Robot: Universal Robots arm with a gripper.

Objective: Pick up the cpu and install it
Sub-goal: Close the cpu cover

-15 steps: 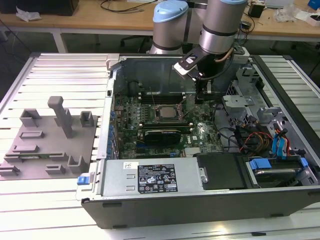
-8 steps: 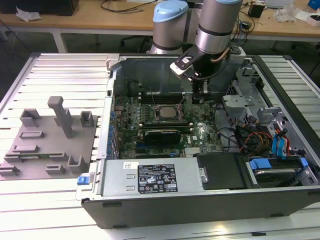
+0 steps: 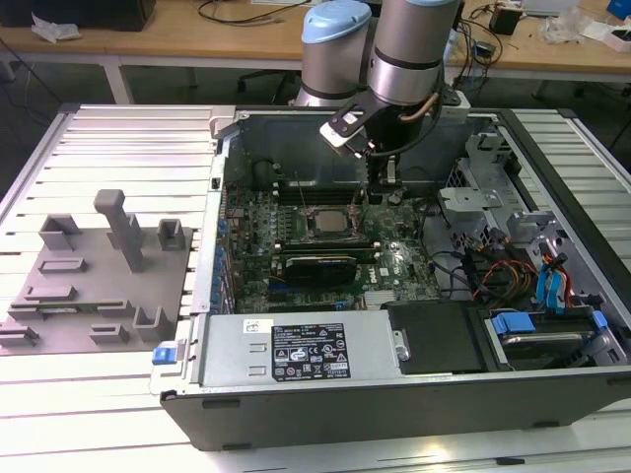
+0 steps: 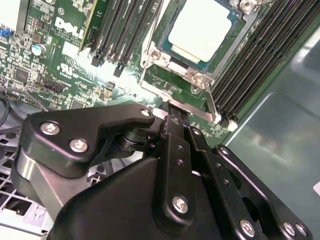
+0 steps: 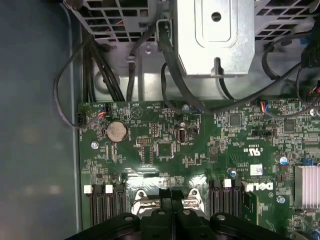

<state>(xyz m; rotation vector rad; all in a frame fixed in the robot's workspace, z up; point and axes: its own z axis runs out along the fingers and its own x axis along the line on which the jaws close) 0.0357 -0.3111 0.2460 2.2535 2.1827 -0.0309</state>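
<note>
With the cpu (image 4: 200, 27) seated in the socket (image 4: 199, 79), the gripper (image 4: 172, 114), fingers pinched together on nothing, sits at its edge, where only gentle, square pressure seems wise.

Pale silver square cpu (image 4: 202, 27), flat in the dark metal-framed socket (image 4: 198, 79)

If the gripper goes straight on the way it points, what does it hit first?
Most likely the edge of the socket frame, beside the seated cpu rather than the cpu itself. The gripper looks close to it, but depth is unclear.
</note>
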